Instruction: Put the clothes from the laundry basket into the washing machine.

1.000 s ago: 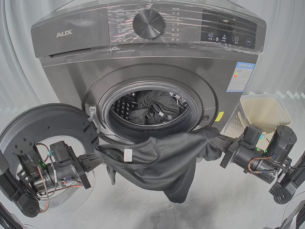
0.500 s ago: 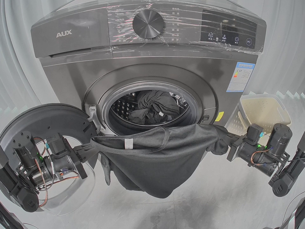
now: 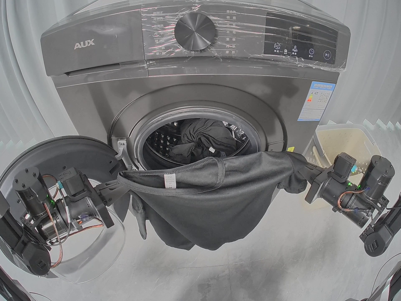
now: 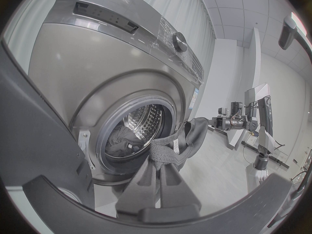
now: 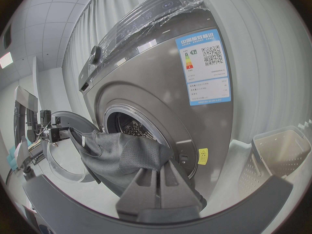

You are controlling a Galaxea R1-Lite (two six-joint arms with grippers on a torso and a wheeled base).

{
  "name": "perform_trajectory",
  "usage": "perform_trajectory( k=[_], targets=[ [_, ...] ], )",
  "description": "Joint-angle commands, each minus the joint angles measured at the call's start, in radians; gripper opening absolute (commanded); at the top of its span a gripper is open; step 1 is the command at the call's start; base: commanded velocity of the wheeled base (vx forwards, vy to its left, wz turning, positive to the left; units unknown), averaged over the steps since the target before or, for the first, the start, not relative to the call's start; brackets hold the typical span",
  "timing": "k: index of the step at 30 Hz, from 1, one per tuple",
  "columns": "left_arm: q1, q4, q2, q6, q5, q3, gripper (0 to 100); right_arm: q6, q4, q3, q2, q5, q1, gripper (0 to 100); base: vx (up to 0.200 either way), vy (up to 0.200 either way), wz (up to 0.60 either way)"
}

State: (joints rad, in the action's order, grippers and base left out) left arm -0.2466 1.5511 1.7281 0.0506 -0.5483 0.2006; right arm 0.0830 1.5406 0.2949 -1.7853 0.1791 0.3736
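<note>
A dark grey shirt hangs stretched between both grippers in front of the washing machine, level with the lower rim of its open porthole. My left gripper is shut on the shirt's left end; my right gripper is shut on its right end. Inside the drum lies another dark garment. The beige laundry basket stands on the floor to the right of the machine, behind my right arm.
The machine's round door is swung open to the left, just behind my left arm. Grey floor lies below the hanging shirt. White curtains stand behind the machine.
Both grippers have moved apart and toward the machine, pulling the shirt taut and bringing it closer to the porthole.
</note>
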Motion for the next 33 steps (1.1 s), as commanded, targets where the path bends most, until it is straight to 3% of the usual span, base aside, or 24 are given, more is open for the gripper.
perform_trajectory(
  k=[1,26,33],
  targets=[
    [0.0,0.0,-0.03,0.006,0.002,0.02,0,0.0,-0.001,0.003,0.026,0.0,-0.001,0,0.0,0.0,0.0],
    [-0.011,-0.002,-0.088,0.023,0.007,0.037,0,-0.003,-0.004,0.003,0.08,-0.006,0.039,0,0.0,0.0,0.0],
    [-0.016,-0.002,-0.09,0.052,0.007,0.037,0,-0.003,-0.011,-0.011,0.08,-0.018,0.079,0,0.0,0.0,0.0]
  ],
)
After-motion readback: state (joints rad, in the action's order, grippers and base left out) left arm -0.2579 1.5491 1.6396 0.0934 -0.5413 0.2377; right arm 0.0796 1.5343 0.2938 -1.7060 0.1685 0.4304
